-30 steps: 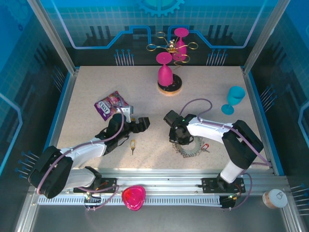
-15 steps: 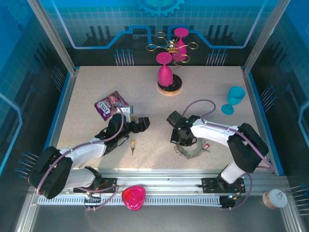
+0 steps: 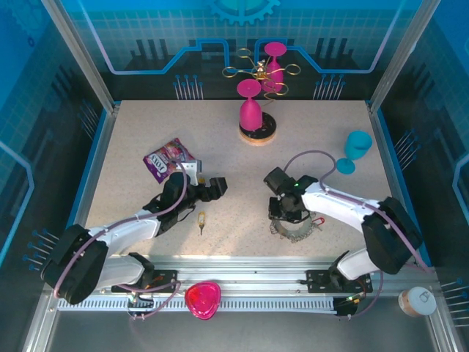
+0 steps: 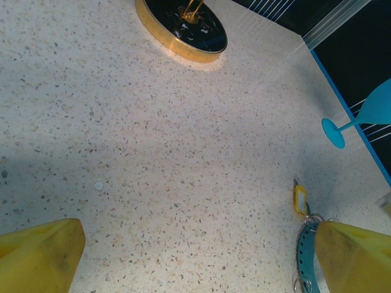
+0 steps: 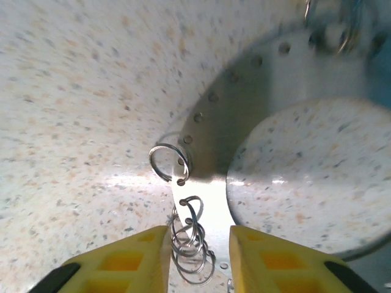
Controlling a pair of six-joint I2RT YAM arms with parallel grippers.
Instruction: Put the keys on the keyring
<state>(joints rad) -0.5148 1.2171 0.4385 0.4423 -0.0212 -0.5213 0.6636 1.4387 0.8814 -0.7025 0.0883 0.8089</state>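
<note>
1. Jaws of the right gripper (image 5: 198, 259) are drawn in to a slim gap. A bunch of wire loops (image 5: 190, 244) sits in that gap, but I cannot tell whether the yellow fingers (image 5: 122, 262) actually pinch them.
2. Just ahead of those jaws the keyring (image 5: 211, 131) lies flat on the worktop (image 5: 73, 91). Its rim is pierced by a row of small holes, and speckled surface shows through its big round opening.
3. Jaws of the left gripper (image 4: 195, 262) stand wide apart and hold nothing, with bare worktop between them.
4. Close by the left jaws, on their near side and not touching them, a loose key (image 3: 201, 221) lies on the worktop. A red-headed key (image 3: 316, 222) lies against the ring's edge, off to the outer side of the right jaws.
5. Judged from this, the step in hand is securing the ring at its looped rim. No key is in either gripper, so threading has not begun. The next move calls for the left jaws to come down over the loose key, take it by its head and carry it across to a loop. The right jaws would need to hold the ring steady while that fine alignment is made.
6. The right wrist view picks out single loops and holes where the overhead view gives a ragged fringe. The overhead view sets both arms, the ring and the loose key in relation. The left wrist view adds a yellow-headed key (image 4: 300, 199) just past the ring's rim, ahead of its right-hand finger.
</note>
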